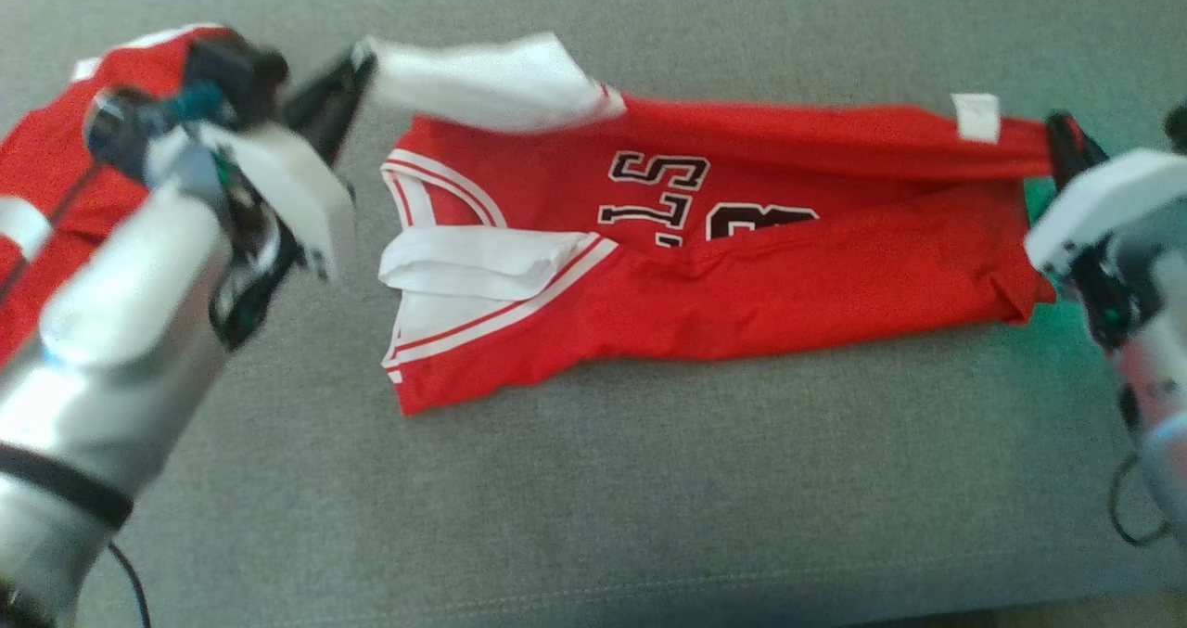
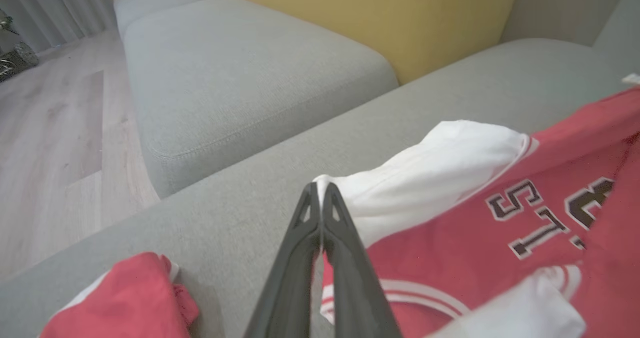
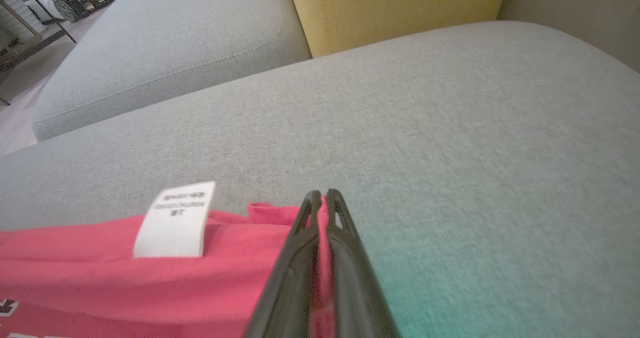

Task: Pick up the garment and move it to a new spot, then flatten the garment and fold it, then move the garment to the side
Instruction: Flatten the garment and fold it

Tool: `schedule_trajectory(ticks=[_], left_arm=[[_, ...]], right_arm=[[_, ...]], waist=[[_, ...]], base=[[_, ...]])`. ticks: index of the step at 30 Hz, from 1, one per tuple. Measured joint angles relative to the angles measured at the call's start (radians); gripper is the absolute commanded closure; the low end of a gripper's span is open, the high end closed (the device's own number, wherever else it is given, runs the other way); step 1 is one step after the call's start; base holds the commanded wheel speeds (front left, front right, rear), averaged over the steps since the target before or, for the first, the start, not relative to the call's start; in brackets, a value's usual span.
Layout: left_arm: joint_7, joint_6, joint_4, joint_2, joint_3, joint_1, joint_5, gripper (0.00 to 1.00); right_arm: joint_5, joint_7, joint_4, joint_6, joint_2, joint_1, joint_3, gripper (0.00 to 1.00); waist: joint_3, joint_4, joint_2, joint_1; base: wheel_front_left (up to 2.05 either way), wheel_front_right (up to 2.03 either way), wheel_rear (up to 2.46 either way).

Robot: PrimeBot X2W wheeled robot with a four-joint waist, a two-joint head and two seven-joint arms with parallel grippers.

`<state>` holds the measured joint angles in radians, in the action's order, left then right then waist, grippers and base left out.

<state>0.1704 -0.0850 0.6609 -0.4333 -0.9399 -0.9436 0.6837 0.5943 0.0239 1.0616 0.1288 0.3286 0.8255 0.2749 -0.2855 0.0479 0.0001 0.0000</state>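
Observation:
The garment [image 1: 742,275] is a red jersey with white sleeves and black lettering, stretched lengthwise across the grey sofa cushion [image 1: 649,480]. My left gripper [image 1: 360,60] is shut on the tip of its far white sleeve [image 1: 482,81], lifting that sleeve off the cushion. In the left wrist view the gripper [image 2: 320,189] pinches the white cloth [image 2: 430,173] at its fingertips. My right gripper [image 1: 1059,136] is shut on the red hem corner beside a white label [image 1: 976,116]. In the right wrist view red fabric [image 3: 100,278] runs between the closed fingers [image 3: 300,258].
A second red and white cloth [image 1: 46,155] lies at the far left behind my left arm, also seen as a bunch [image 2: 125,298]. A yellow back cushion [image 2: 380,18] stands behind the seat. Wooden floor [image 2: 50,143] lies beyond a neighbouring grey cushion [image 2: 240,73].

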Motion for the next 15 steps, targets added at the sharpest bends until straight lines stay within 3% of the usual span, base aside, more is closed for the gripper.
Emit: schedule_trajectory(ticks=[15], left_arm=[[-0.262,0.122,-0.505,-0.234,-0.103,0.280,0.041,1.00]], right_arm=[[0.168,-0.250,-0.221,0.000,0.126,-0.204,0.069,1.00]], waist=[[0.080,-0.026,0.0000,0.0000]], base=[[0.00,0.00,0.00]])
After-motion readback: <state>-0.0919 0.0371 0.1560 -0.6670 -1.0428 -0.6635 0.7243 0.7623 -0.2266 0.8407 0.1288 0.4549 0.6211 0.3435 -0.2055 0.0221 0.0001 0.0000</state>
